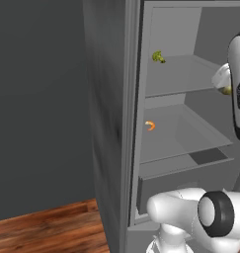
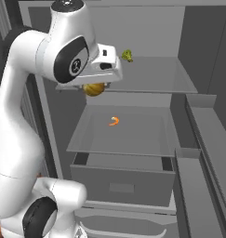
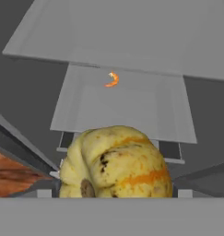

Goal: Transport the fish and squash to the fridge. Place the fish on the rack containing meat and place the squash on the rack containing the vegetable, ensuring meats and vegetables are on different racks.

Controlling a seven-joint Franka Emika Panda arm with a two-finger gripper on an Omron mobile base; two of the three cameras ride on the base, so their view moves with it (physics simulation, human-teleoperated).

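Note:
The fridge [image 1: 111, 123] stands open. My gripper [image 2: 96, 83] is shut on the round yellow-tan squash [image 2: 93, 89], which hangs in the air just in front of the upper rack's [image 2: 151, 74] front left edge. Up close in the hand view the squash [image 3: 115, 163] sits between both fingers. The vegetable, a green broccoli floret [image 2: 127, 56], lies at the back of the upper rack. The meat, an orange curved piece [image 2: 114, 122], lies on the lower rack [image 2: 133, 137], below and beyond the squash. The fish is out of view.
A closed drawer [image 2: 123, 179] sits under the lower rack. The open fridge door with its shelf rails [image 2: 202, 153] runs along the right. My own white arm [image 2: 21, 116] rises on the left. Wooden floor [image 1: 42, 227] lies left of the fridge.

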